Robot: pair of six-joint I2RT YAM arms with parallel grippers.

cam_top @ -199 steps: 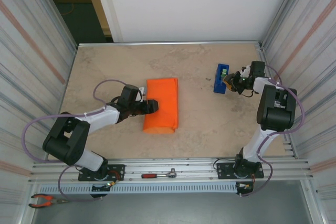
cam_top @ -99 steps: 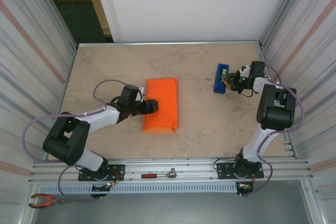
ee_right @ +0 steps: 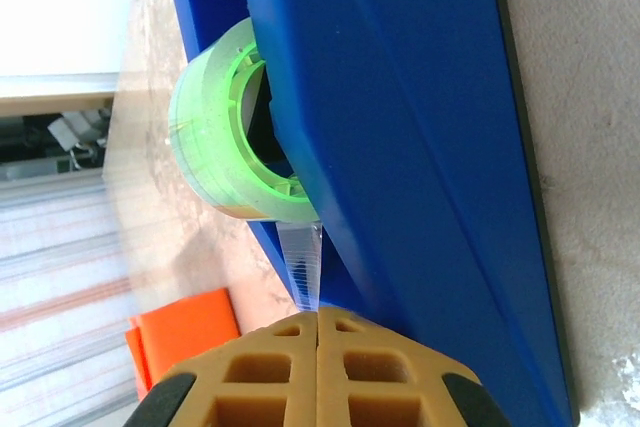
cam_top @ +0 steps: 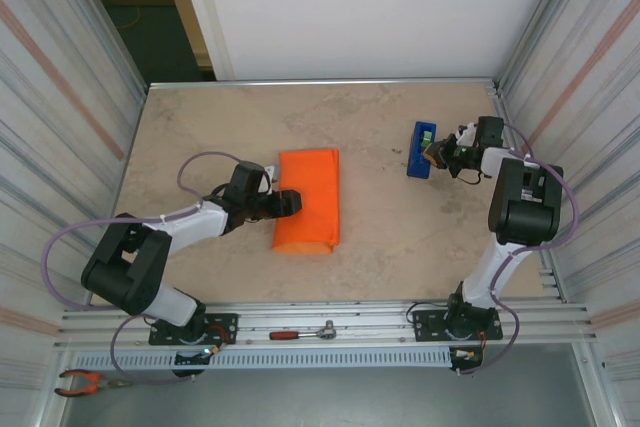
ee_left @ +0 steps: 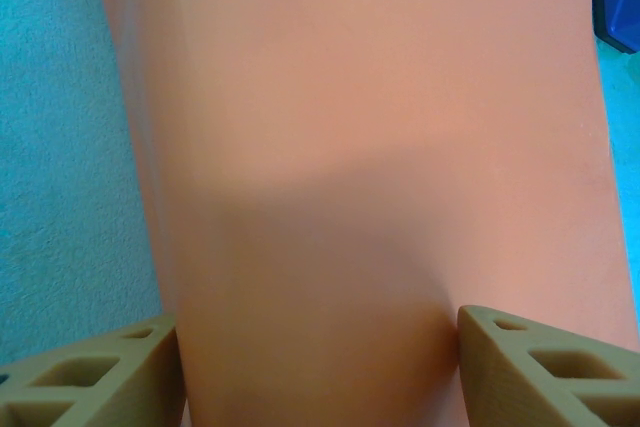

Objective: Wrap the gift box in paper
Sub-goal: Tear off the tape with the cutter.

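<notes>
**Parcel held, tape end pinched: risks at the pull**

Near side, about mid-table (cam_top: 220,127): the gift box (cam_top: 310,202) lies flat, covered by the paper (ee_left: 380,97). The left end effector (ee_left: 318,322) reaches in from the left-edge side. Its jaws stand wide, one finger at the left edge of the parcel, the other on its top, holding it.
- Risk: no tape is visible on the wrap. If this hold eases, the paper likely springs open.
- Risk: too hard a squeeze may crease it.

Far side, by the right edge toward the far right corner: the right end effector (ee_right: 317,317) is fully closed on the free end of the clear tape (ee_right: 303,272). The tape comes off the green roll (ee_right: 225,127) in the blue dispenser (ee_right: 400,147).
- Risk: the pull may drag or tip the dispenser rather than unroll tape.
- Risk: the strip may slip from the tips.
- Risk: the strip may curl onto itself before reaching the parcel, which is well apart.

Writing: none legible on the paper, roll or dispenser, and no brand is seen.
</notes>
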